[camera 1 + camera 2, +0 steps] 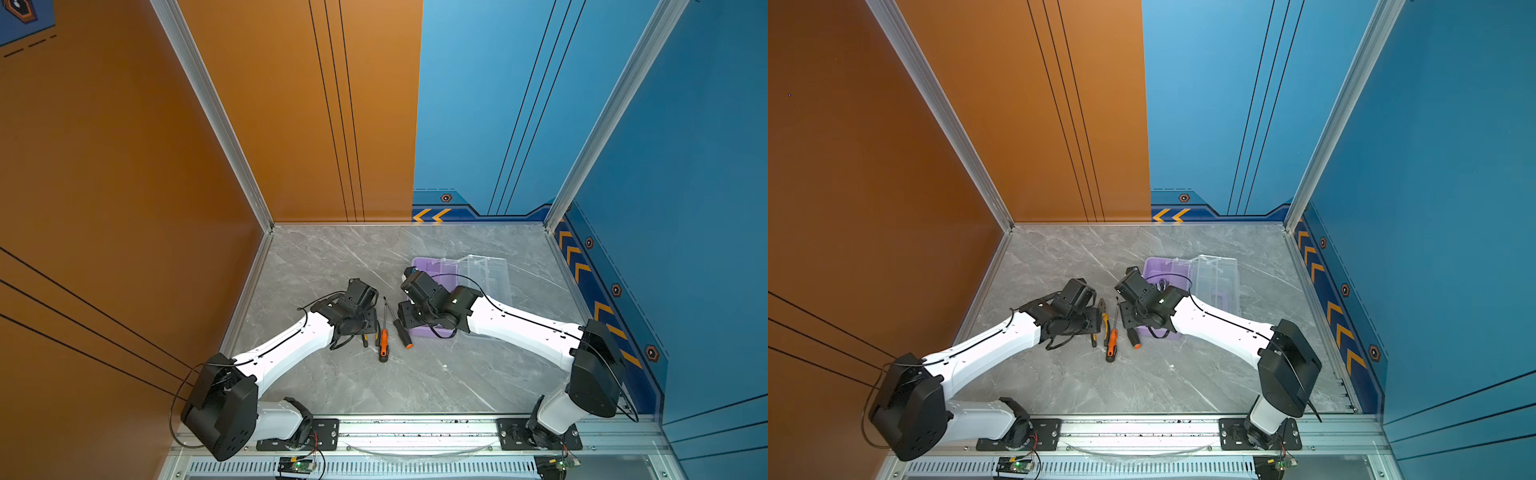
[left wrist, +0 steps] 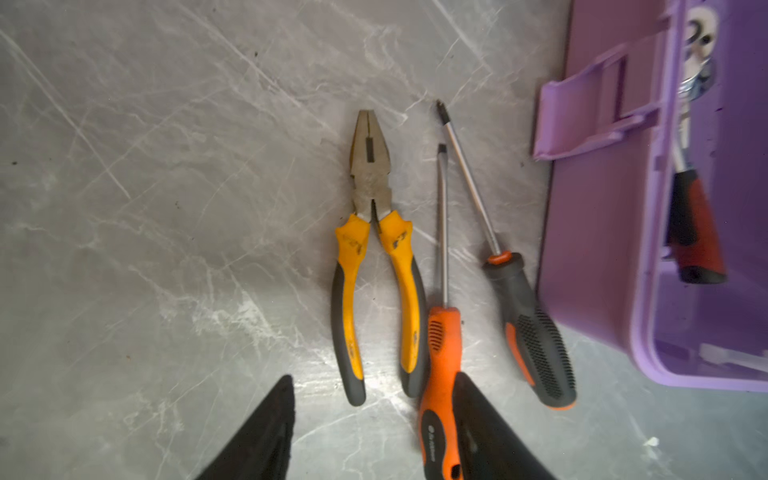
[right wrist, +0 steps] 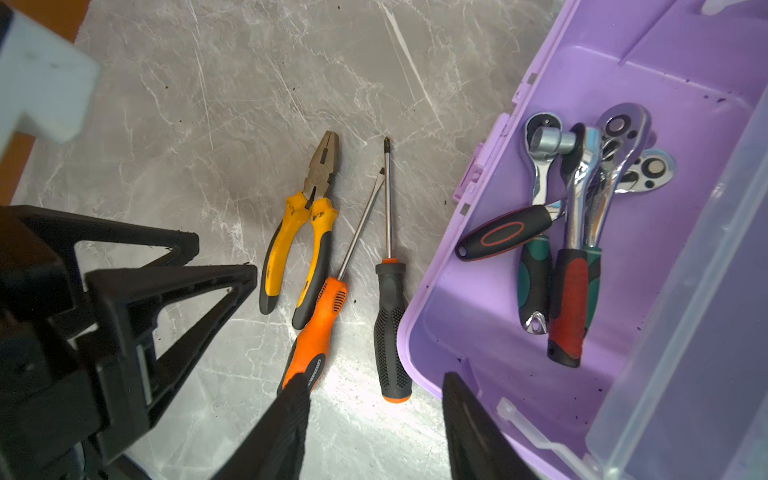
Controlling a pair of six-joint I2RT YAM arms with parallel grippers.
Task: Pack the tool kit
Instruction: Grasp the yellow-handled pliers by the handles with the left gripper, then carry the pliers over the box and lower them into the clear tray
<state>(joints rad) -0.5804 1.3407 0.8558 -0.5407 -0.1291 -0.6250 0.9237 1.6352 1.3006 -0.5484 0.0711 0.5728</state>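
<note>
Pliers (image 2: 371,189) under left gripper (image 2: 374,442) (jaws apart), 2 screwdrivers (image 2: 443,353) beside

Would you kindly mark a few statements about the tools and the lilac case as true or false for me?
1. The pliers lie on the table, outside the case. True.
2. The case's clear lid is shut. False: it is swung open and the inside of the case is exposed.
3. The orange screwdriver lies between the pliers and the black-handled screwdriver. True.
4. The right gripper holds a ratchet wrench. False: its jaws stand apart with nothing between them, and the ratchet wrenches lie inside the case.
</note>
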